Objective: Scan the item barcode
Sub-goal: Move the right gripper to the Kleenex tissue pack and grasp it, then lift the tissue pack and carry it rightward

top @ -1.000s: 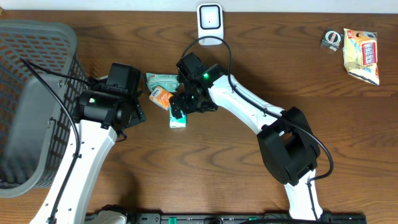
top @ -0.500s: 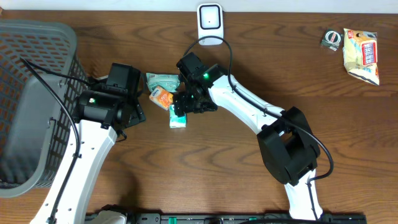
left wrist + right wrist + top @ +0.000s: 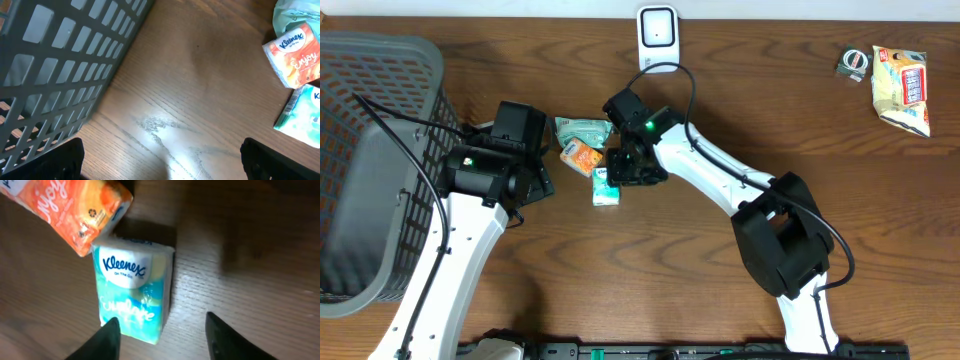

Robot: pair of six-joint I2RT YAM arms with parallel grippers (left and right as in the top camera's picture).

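no scan yet: my right gripper (image 3: 162, 321) straddles the teal tissue pack (image 3: 132, 297), jaws parted, nothing grasped; left gripper (image 3: 161, 146) spread wide, empty.

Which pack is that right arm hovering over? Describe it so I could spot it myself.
From the white scanner at the far edge of the table, look down-left to a cluster of three tissue packs. The teal Kleenex pack lies nearest the front, beneath the right gripper. Unlike the orange Kleenex pack beside it and the pale green pack behind, it is blue-green.

Left gripper (image 3: 161, 152) spread wide; right gripper (image 3: 162, 322) partly apart
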